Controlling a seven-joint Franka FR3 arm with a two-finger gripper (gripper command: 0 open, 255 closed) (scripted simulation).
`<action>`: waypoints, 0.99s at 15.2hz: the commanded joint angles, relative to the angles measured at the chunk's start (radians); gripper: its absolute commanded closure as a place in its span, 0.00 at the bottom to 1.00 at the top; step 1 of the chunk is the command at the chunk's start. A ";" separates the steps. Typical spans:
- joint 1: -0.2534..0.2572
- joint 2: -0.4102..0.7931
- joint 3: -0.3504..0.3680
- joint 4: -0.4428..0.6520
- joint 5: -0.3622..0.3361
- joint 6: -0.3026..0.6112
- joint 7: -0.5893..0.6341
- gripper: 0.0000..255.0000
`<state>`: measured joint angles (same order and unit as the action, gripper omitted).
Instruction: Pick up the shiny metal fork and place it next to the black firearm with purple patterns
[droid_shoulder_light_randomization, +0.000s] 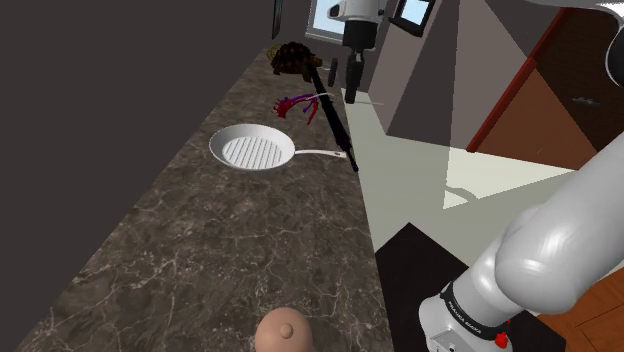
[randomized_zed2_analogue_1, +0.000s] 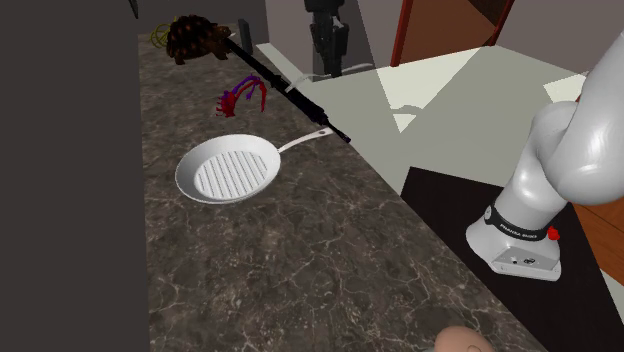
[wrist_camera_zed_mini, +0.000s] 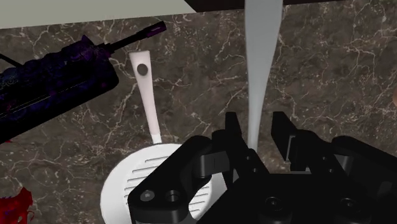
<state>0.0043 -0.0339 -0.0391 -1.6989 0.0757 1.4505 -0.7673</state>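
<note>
Pale grey, the fork (wrist_camera_zed_mini: 261, 51) hangs clasped in our black gripper (wrist_camera_zed_mini: 254, 137) above the counter (wrist_camera_zed_mini: 331, 70). We judge pickup done; setting it beside the purple-patterned firearm (wrist_camera_zed_mini: 57, 76) remains.

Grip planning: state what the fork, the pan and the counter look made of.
Fork: plain pale grey, matte, no shine; metal unconfirmed. Pan: flat white, ridged base, material unclear. Counter: dark stone look, pale marble-like veins.
</note>
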 joint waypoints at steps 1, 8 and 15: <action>-0.022 -0.010 -0.023 -0.011 -0.011 -0.002 -0.047 1.00; -0.045 -0.015 -0.048 -0.083 -0.023 0.062 -0.098 1.00; -0.045 -0.015 -0.048 -0.177 -0.023 0.156 -0.103 1.00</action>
<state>-0.0411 -0.0531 -0.0877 -1.8642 0.0517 1.5898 -0.8704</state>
